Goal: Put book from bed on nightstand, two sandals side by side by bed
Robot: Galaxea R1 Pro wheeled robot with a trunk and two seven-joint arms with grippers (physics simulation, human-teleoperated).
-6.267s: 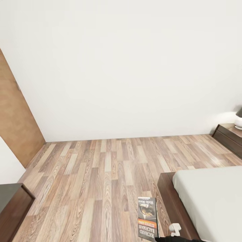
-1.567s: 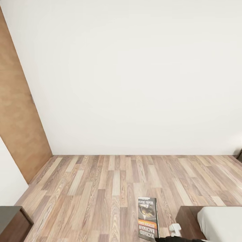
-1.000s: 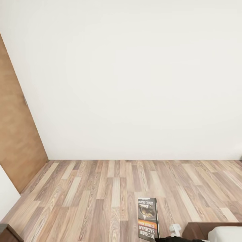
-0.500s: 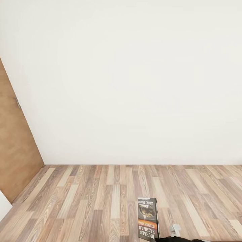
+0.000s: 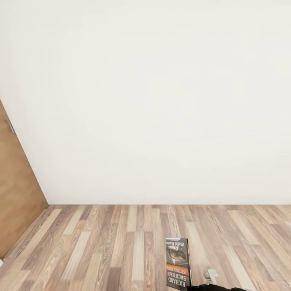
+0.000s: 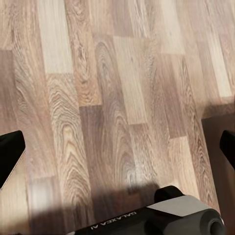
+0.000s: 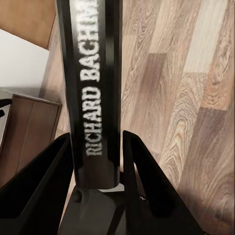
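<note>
Driving forward with book (image 5: 177,263) in hand, bed gone from head view since a second ago.
Right gripper (image 7: 98,147) pinching spine, book at 6 o'clock; left gripper (image 6: 117,147) spread over floor (image 5: 101,242). Nightstand yet to reach.

My head camera faces the white wall (image 5: 153,101) across the plank floor (image 5: 101,242). Both wrist cameras look down close at that floor, my right along the book (image 7: 93,83).
</note>
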